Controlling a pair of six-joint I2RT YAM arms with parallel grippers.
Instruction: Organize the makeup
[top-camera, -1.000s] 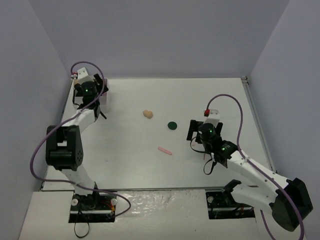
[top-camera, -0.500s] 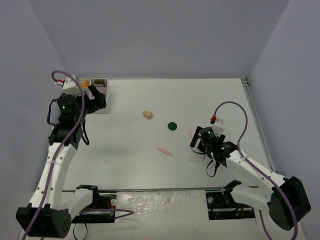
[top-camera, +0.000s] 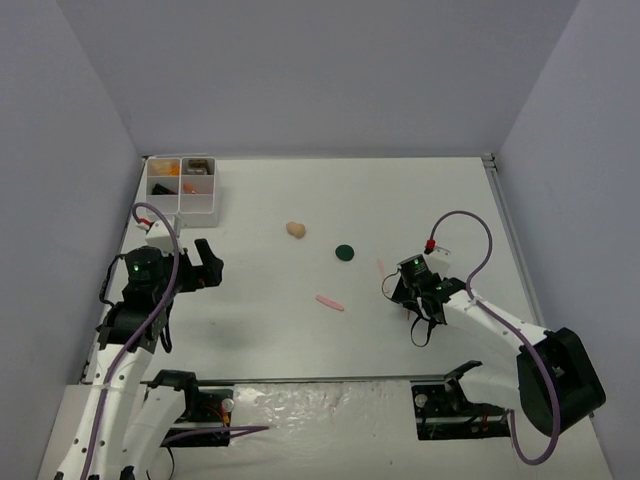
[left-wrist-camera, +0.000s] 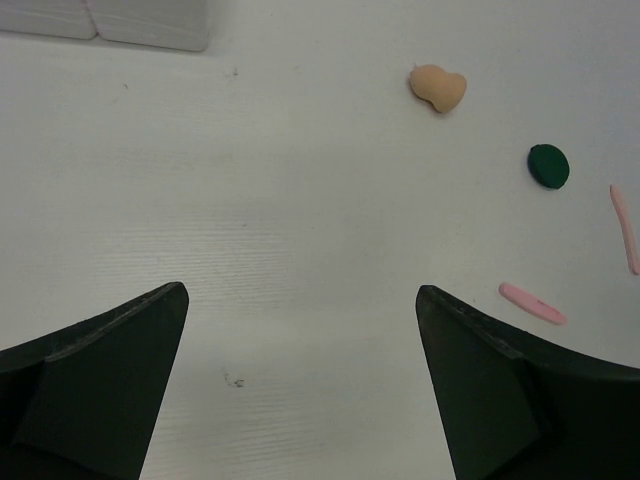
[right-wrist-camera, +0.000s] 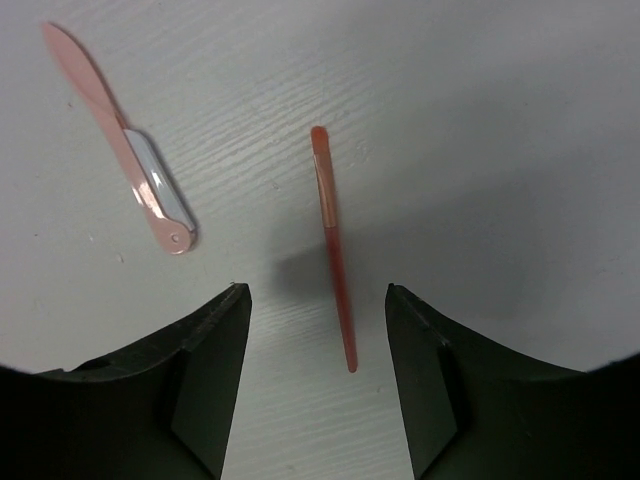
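Note:
A thin red-pink pencil (right-wrist-camera: 333, 245) lies on the table with its near end between my right gripper's (right-wrist-camera: 316, 290) open fingers, untouched. It also shows in the top view (top-camera: 381, 267), mostly hidden under the right gripper (top-camera: 390, 287). A pink stick (right-wrist-camera: 120, 150) lies to its left, also seen from above (top-camera: 329, 301). A beige sponge (top-camera: 295, 229) and a dark-green round compact (top-camera: 344, 251) lie mid-table. My left gripper (left-wrist-camera: 302, 292) is open and empty above bare table at the near left (top-camera: 210, 266). Its view shows the sponge (left-wrist-camera: 438, 88), compact (left-wrist-camera: 548, 165), stick (left-wrist-camera: 532, 303) and a pink folding razor.
A white four-compartment box (top-camera: 181, 187) stands at the far left corner with orange and dark items in it; its near wall shows in the left wrist view (left-wrist-camera: 100, 20). Grey walls close in the table on the left, back and right.
My left arm has pulled back from the box toward the near left, open and empty. My right gripper has moved down and slightly back, so the thin pencil now lies between its fingers.

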